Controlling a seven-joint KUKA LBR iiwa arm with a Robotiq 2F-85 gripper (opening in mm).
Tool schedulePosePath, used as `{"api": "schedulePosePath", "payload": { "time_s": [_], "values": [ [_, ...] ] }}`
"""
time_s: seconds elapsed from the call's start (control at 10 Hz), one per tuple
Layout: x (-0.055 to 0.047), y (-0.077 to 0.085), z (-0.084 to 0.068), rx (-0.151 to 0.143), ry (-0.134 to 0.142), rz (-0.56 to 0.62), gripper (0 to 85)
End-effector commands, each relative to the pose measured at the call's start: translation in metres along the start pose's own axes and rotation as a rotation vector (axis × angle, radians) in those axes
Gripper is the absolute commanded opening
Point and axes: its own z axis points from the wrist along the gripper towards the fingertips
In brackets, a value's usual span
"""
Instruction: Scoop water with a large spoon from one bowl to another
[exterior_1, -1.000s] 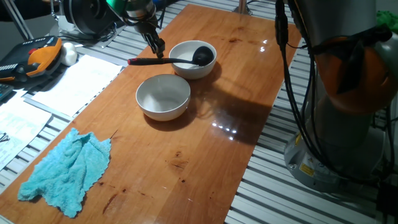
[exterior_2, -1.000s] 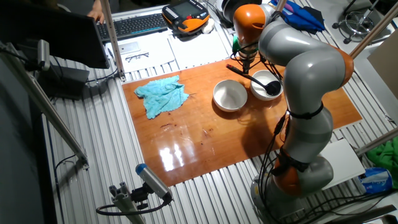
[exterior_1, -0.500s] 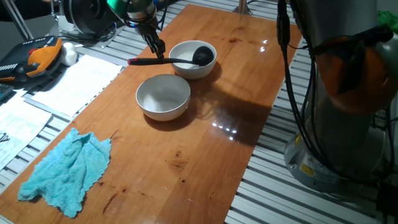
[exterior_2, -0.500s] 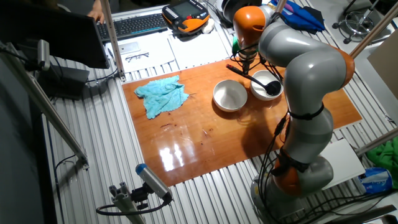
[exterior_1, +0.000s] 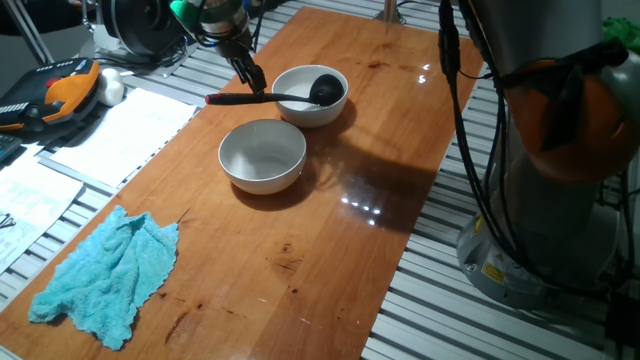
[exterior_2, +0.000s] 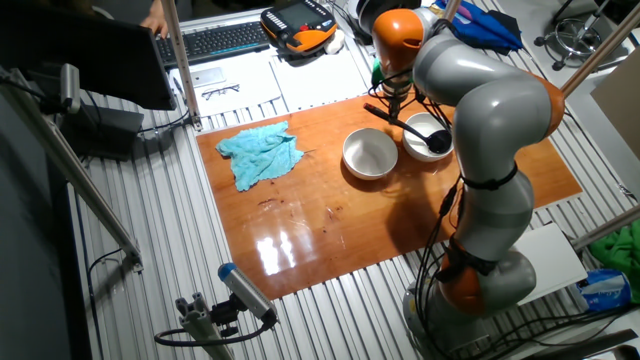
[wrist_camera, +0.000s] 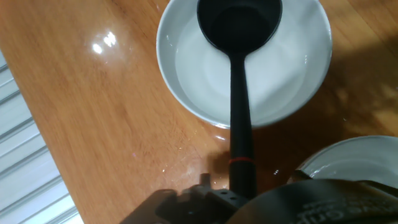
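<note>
The large spoon, a black ladle (exterior_1: 290, 97), lies with its head (wrist_camera: 239, 22) in the far white bowl (exterior_1: 311, 110). Its thin handle (wrist_camera: 241, 134) sticks out over the rim, and the red end (exterior_1: 218, 99) hangs above the table. Water (wrist_camera: 199, 68) shows faintly in that bowl. The second white bowl (exterior_1: 262, 155) stands next to it and looks dry. My gripper (exterior_1: 257, 85) points down at the handle just outside the far bowl's rim. In the hand view the handle runs under the dark hand at the bottom edge, and the fingertips are hidden there.
A crumpled turquoise cloth (exterior_1: 105, 275) lies on the wooden table (exterior_1: 330, 250) at the near left. Papers (exterior_1: 120, 135) and an orange pendant (exterior_1: 60, 95) sit beyond the table's left edge. The arm's grey base (exterior_1: 550, 200) stands at the right.
The hand has hardly moved. The ladle and both bowls have not moved.
</note>
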Motion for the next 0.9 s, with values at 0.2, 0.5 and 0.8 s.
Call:
{"api": "schedulePosePath", "payload": {
  "time_s": [0.2, 0.5, 0.8],
  "values": [
    [0.002, 0.003, 0.002, 0.005, -0.001, -0.007, 51.0],
    [0.007, 0.004, 0.003, 0.006, -0.002, -0.01, 51.0],
    [0.011, 0.005, 0.005, 0.003, 0.002, -0.01, 51.0]
  ]
}}
